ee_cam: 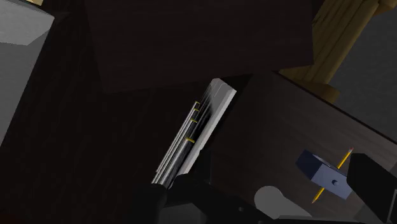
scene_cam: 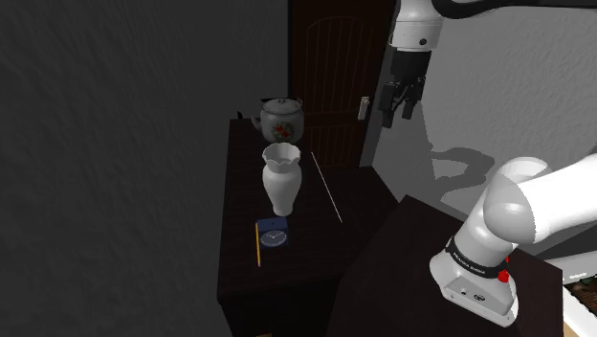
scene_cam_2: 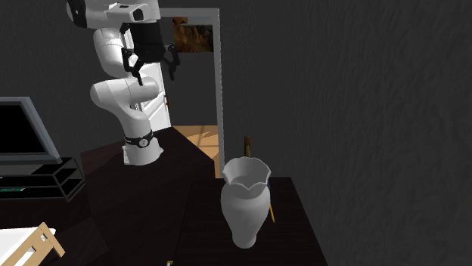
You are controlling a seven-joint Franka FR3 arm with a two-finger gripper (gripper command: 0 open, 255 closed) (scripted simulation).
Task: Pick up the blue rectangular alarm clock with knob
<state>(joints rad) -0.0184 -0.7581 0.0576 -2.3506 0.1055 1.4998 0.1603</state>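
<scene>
1. Shoulder view: The blue alarm clock [scene_cam: 274,233] lay flat on the dark table [scene_cam: 239,278], close to the table's near edge. It sat just in front of a white vase [scene_cam: 282,179] with a scalloped rim. A yellow pencil [scene_cam: 258,245] ran along the clock's side toward the shoulder view's left. A flowered teapot [scene_cam: 280,117] stood at the far end of the table, and a thin pale rod [scene_cam: 326,188] lay slanted toward the shoulder view's right. The tool [scene_cam: 399,117] hung high in the air before a dark door [scene_cam: 335,67], well apart from the clock, its two black fingers spread and holding nothing. The stand [scene_cam: 402,249] showed at lower right.

2. Second exterior view: The white arm rose from its stand at upper left, with the tool [scene_cam_2: 156,72] pointing down and its fingers parted. The vase [scene_cam_2: 246,200] stood in the foreground on the table, with the pencil [scene_cam_2: 271,212] showing just behind it. A dark screen [scene_cam_2: 23,128] sat at the second exterior view's left.

3. Wrist view: The clock [ee_cam: 322,173] appeared far below as a small blue block on the dark tabletop. The pencil [ee_cam: 344,156] crossed beside it, and whether the two touched could not be told.
</scene>
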